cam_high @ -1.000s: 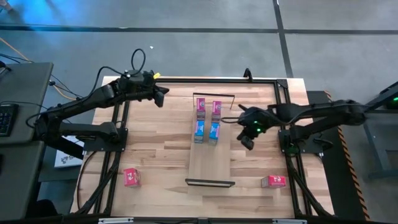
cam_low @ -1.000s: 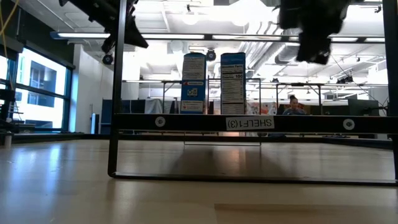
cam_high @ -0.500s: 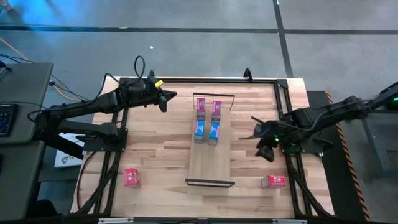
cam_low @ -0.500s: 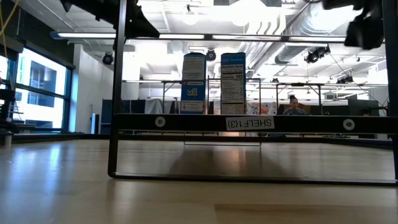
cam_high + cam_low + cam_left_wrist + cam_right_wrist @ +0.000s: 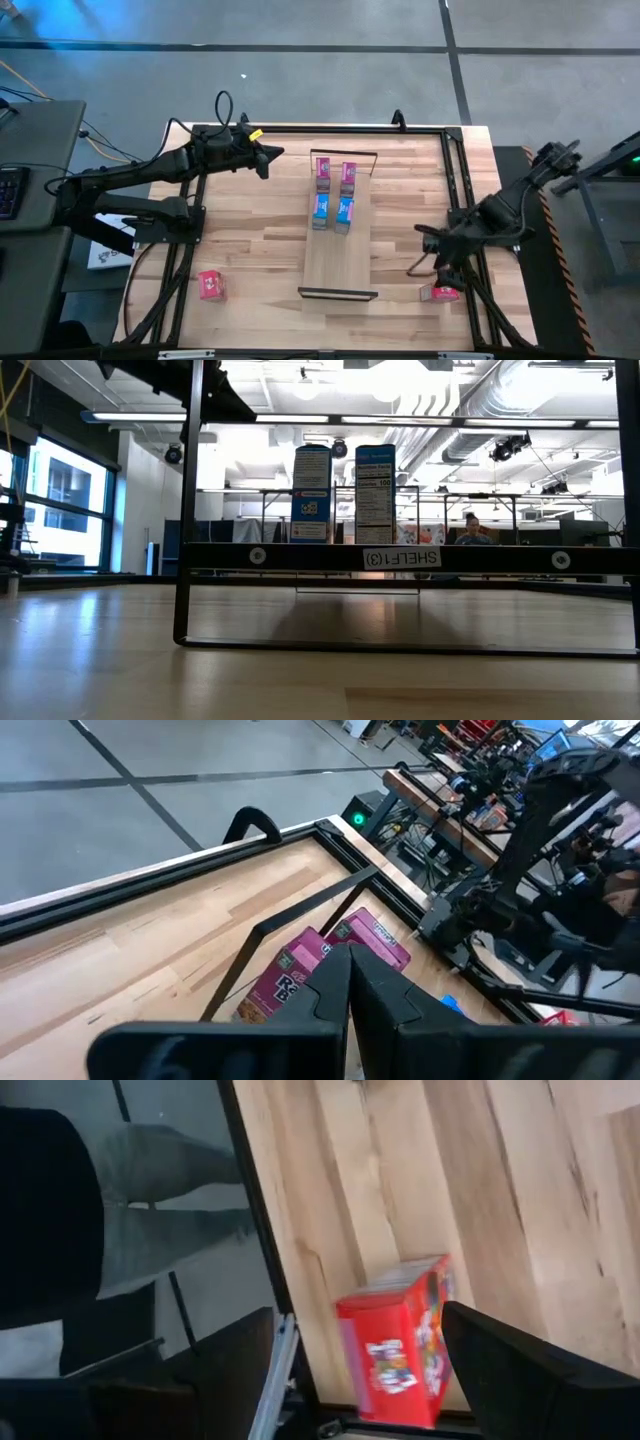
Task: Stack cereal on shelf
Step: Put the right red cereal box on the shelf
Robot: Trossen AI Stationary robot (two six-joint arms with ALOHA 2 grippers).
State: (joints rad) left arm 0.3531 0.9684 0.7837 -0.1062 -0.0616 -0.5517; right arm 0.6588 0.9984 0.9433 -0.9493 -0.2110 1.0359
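Note:
The shelf lies down the middle of the table, with black wire frames at its far and near ends. Two pink cereal boxes and two blue ones stand on its far half. A red cereal box rests on the table at the near right, another at the near left. My right gripper hovers open just above the right red box, which shows ahead between its fingers, untouched. My left gripper is shut and holds nothing, left of the pink boxes.
A black frame runs along the table's edges, close beside the right red box. Bare wood lies to the left and right of the shelf. In the low view the shelf's near wire frame crosses the picture, with the blue boxes behind it.
My right gripper has swung from beside the blue boxes toward the table's near right corner, has come over the red box there, and has opened. My left gripper has shifted a little toward the shelf's far end and stayed shut.

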